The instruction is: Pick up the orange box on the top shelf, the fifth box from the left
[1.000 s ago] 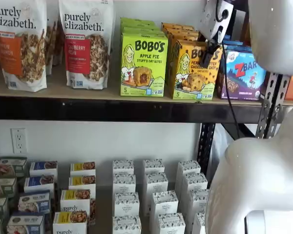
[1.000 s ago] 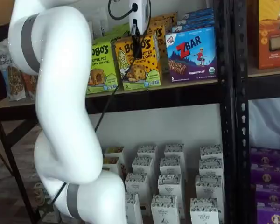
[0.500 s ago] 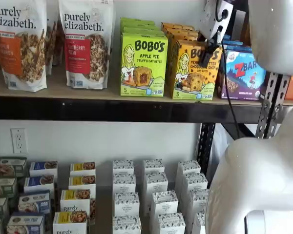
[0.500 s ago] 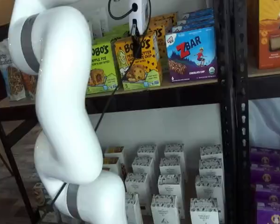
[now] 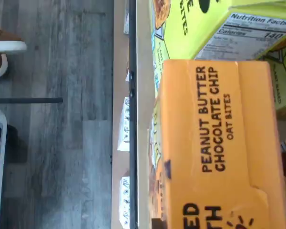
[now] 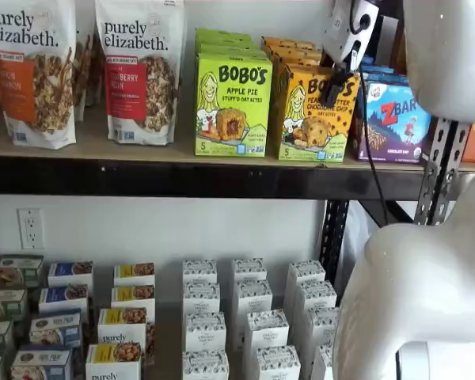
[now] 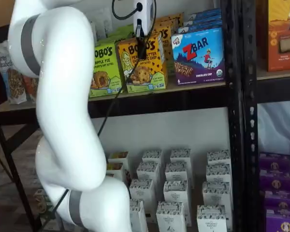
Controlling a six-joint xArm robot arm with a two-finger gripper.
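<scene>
Shelf views: gripper (image 7: 142, 47) seemingly clamps orange box (image 6: 315, 112).

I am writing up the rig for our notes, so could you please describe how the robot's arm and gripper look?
The arm is glossy white with rounded, bulbous links and grey bands at its joints. The gripper has a white body with slim black fingers below it. A thin black cable loops above the gripper and trails down beside it.
</scene>
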